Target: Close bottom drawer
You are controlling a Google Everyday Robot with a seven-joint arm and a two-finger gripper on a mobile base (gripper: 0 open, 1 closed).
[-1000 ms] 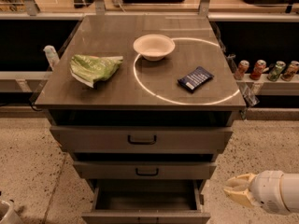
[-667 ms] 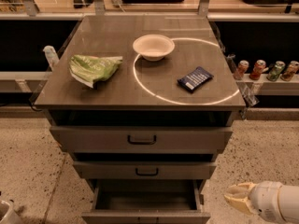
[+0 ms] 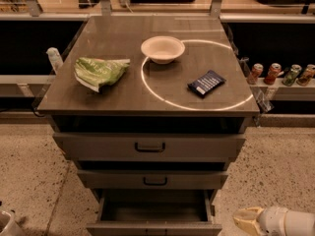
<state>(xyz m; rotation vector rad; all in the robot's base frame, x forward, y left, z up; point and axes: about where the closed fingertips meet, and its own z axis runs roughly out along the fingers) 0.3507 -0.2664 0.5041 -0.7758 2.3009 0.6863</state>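
- A small white thing (image 3: 6,224) sits on the floor (image 3: 29,181) in the bottom left corner. Only part of it shows.
- Another white thing (image 3: 54,58) sticks up just beside the left edge of the tabletop (image 3: 118,33).
- A crumpled green bag (image 3: 101,72) lies on the left part of the tabletop.
- A white bowl (image 3: 163,49) stands near the middle, toward the back. It touches a bright ring of light (image 3: 197,105) that curves across the tabletop.
- Under the tabletop are three grey drawers. The top drawer (image 3: 98,146) and the middle drawer (image 3: 113,180) are pushed in.
- The bottom drawer (image 3: 153,227) is pulled out toward the camera, so you can see down into its dark tray. Its front panel is at the very bottom edge of the view.
- A dark blue packet (image 3: 206,82) lies inside the ring, right of the bowl.
- Four cans (image 3: 255,73) stand in a row on a low shelf to the right of the cabinet.
- The gripper (image 3: 242,219) is low in the bottom right corner, near the right side of the bottom drawer but not touching it. Only bare speckled floor lies between them. The gripper is pressed together.
- A second ago the gripper was higher up and farther right. It has come down and moved closer to the drawer.
- The bottom drawer is out just as far as before, and the things on the tabletop have not moved.
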